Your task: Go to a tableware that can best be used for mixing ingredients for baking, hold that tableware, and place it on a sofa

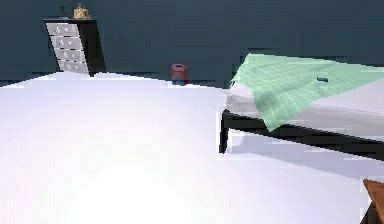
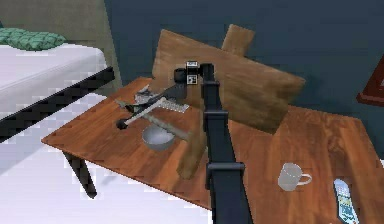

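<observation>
A: What is the largest thing by the table?
B: The bed (image 1: 300, 115); it stands just beside the table's (image 2: 105, 130) end on the arm side view's left, a pale mattress on a dark frame, with a green blanket (image 1: 285, 85) draped over it; pale floor (image 1: 110, 150) lies around both.
A: And behind the table?
B: A large wooden board rises over the table's far edge, against the dark blue wall (image 2: 320, 30); a dark dresser (image 1: 75, 45) with white drawers stands well apart from the table, farther off than the bed.
A: Where are you?
B: My arm (image 2: 217, 150) reaches out across the middle of the table; my gripper (image 2: 130, 112) is at its far end, over the tabletop toward the table's bed end.
A: And the bowl?
B: The bowl (image 2: 158, 137) sits on the table, small and pale grey, near the middle of the top and just beside my arm; my gripper shows close by it; whether over it or touching it I cannot tell.
A: Have your jaws got anything?
B: I cannot tell how they stand, nor whether they hold anything; the tabletop and the bowl lie right by them.
A: Anything smaller?
B: A white mug (image 2: 292, 177) on the table's other end, past my arm; a slim remote (image 2: 343, 200) near the table's edge, beside the mug.
</observation>
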Motion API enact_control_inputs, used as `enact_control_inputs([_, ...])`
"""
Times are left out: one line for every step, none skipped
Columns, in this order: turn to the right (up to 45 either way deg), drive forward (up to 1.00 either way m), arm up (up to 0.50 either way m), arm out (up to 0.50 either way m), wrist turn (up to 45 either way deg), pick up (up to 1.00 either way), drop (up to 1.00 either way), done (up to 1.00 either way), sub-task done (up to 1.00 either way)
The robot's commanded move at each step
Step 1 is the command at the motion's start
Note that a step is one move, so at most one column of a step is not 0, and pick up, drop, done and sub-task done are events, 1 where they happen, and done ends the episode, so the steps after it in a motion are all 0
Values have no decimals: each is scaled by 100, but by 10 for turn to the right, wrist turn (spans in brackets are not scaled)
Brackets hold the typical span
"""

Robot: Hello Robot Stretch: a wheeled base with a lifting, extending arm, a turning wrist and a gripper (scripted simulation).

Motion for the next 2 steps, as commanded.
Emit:
enact_control_inputs([0,0,0,0,390,0,0,0,0])
enact_control_inputs([0,0,-30,0,0,0,0,0,0])
